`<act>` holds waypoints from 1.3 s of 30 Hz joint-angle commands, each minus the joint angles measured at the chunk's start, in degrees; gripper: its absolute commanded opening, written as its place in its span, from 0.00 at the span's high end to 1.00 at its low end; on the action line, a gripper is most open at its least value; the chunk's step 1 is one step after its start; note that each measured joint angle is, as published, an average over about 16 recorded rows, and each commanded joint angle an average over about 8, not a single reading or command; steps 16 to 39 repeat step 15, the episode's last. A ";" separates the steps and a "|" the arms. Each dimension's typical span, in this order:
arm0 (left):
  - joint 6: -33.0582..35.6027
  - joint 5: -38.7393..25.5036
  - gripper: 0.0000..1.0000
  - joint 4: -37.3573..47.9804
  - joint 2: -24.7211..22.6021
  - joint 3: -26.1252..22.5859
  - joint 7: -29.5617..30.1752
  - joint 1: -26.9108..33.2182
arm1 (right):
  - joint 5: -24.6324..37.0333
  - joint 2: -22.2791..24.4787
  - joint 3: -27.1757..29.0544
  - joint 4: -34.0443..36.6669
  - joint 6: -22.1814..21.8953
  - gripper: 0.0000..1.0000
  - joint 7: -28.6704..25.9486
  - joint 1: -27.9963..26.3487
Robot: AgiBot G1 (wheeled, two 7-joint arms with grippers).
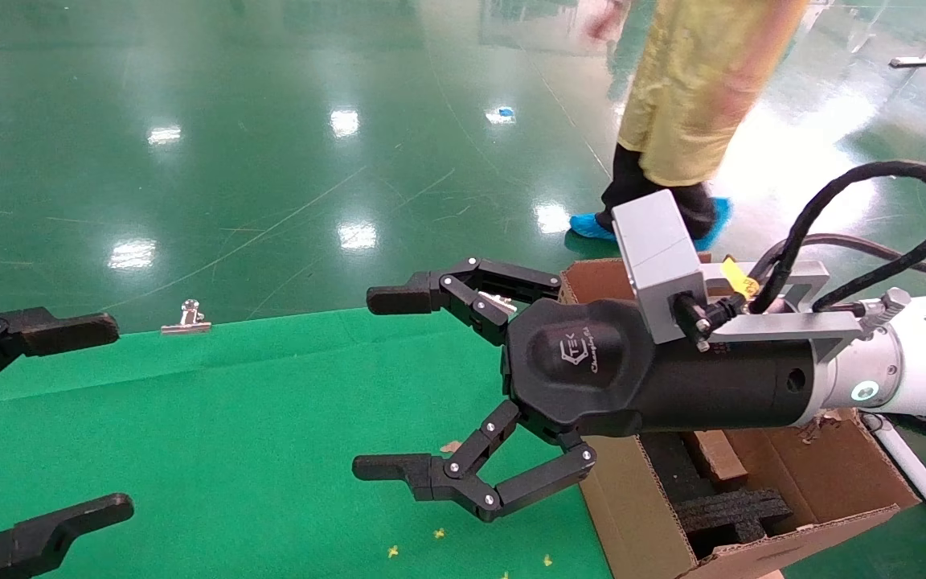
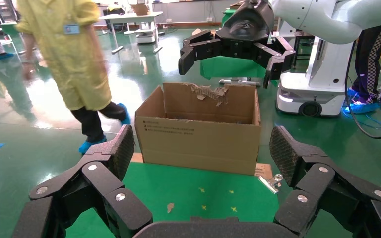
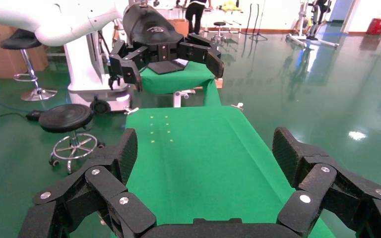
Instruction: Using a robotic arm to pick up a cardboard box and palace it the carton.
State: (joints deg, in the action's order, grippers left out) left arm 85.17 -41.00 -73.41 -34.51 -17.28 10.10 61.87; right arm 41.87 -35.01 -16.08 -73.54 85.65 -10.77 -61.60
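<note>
Head view: two empty, spread grippers, left [image 1: 69, 418] and right [image 1: 387, 382]; one carton [image 1: 640, 515].

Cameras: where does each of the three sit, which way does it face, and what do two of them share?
Head view: on the head, looking down at the green cloth table; right hand and left hand show, both open.
Left wrist view: faces the big brown corrugated carton between its own fingers.
Right wrist view: faces along the table towards the left hand.
Shared: head and left wrist views both show the carton.
</note>
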 commanded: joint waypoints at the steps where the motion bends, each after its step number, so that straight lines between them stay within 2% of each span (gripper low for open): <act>1: 0.00 0.00 0.00 0.00 0.00 0.00 0.00 0.00 | 0.00 0.00 0.00 0.00 0.00 0.00 0.00 0.00; 39: 0.00 0.00 0.00 0.00 0.00 0.00 0.00 0.00 | 0.00 0.00 0.00 0.00 0.00 0.00 0.00 0.00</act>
